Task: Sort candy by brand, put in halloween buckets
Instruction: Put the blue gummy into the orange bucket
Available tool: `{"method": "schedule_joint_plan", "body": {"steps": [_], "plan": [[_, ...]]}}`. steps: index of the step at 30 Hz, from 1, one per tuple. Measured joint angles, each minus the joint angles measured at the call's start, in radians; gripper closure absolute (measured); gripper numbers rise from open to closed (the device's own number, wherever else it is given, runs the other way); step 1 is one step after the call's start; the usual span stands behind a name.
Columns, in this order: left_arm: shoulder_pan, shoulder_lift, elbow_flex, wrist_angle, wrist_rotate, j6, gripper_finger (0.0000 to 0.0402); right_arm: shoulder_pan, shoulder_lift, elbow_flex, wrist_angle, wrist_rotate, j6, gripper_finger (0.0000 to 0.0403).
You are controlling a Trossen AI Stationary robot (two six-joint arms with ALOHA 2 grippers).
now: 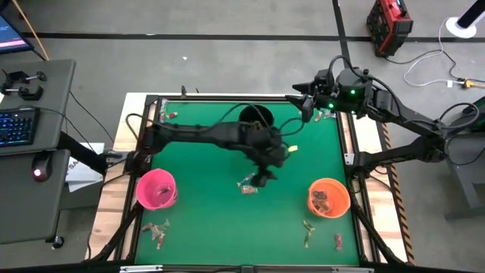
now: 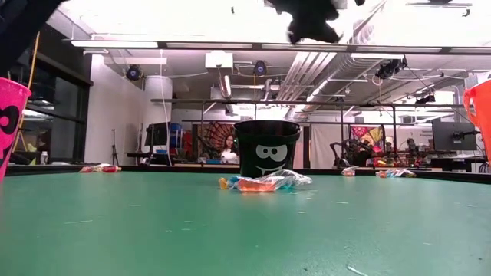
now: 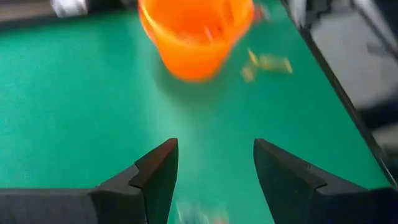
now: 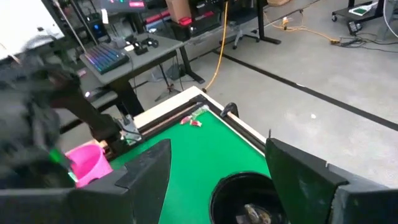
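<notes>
My left gripper [image 1: 263,179] [image 3: 214,149] hangs open over the middle of the green table, with nothing between its fingers. Just below it, a small heap of candy [image 1: 248,186] [image 2: 261,182] lies on the mat. The black bucket [image 1: 256,117] [image 2: 266,147] stands at the far middle with candy inside [image 4: 252,213]. The pink bucket [image 1: 157,188] stands near left and the orange bucket [image 1: 329,197] [image 3: 196,37] near right; both hold some candy. My right gripper [image 1: 306,106] [image 4: 217,155] waits open, raised over the far right edge beside the black bucket.
Loose candy lies near the front left [image 1: 155,230], the front right [image 1: 307,231], the far left corner [image 1: 168,114] [image 4: 193,118] and the far right corner [image 1: 326,115]. A raised frame [image 1: 350,152] rims the mat. A desk with a keyboard [image 1: 17,125] stands left.
</notes>
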State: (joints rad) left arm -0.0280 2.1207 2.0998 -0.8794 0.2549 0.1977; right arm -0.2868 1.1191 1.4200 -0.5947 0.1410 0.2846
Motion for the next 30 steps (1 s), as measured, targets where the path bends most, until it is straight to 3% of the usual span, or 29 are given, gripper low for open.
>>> {"method": "schedule_joint_plan", "body": {"steps": [4,9,17,20,25,30], "plan": [[-0.049,-0.069,-0.112,-0.104,-0.006,0.007,0.0202,0.0,0.0,0.0,-0.026,-0.003,-0.005,0.0149],[-0.123,-0.163,-0.347,-0.132,-0.063,-0.042,0.0202,0.0,0.0,0.0,-0.045,-0.003,0.005,0.0149],[-0.196,-0.427,-0.702,-0.005,-0.076,-0.218,0.0202,0.014,0.05,-0.036,-0.266,-0.04,0.151,0.0149],[-0.202,-0.53,-0.75,0.03,-0.185,-0.289,0.0202,0.058,0.095,-0.143,-0.259,-0.076,0.202,0.0149],[-0.193,-0.668,-0.749,0.067,-0.392,-0.328,0.0202,0.167,0.213,-0.353,0.025,-0.142,0.289,0.0149],[-0.172,-0.757,-0.749,0.099,-0.53,-0.365,0.0202,0.257,0.398,-0.416,0.162,-0.134,0.306,0.0149]]}}
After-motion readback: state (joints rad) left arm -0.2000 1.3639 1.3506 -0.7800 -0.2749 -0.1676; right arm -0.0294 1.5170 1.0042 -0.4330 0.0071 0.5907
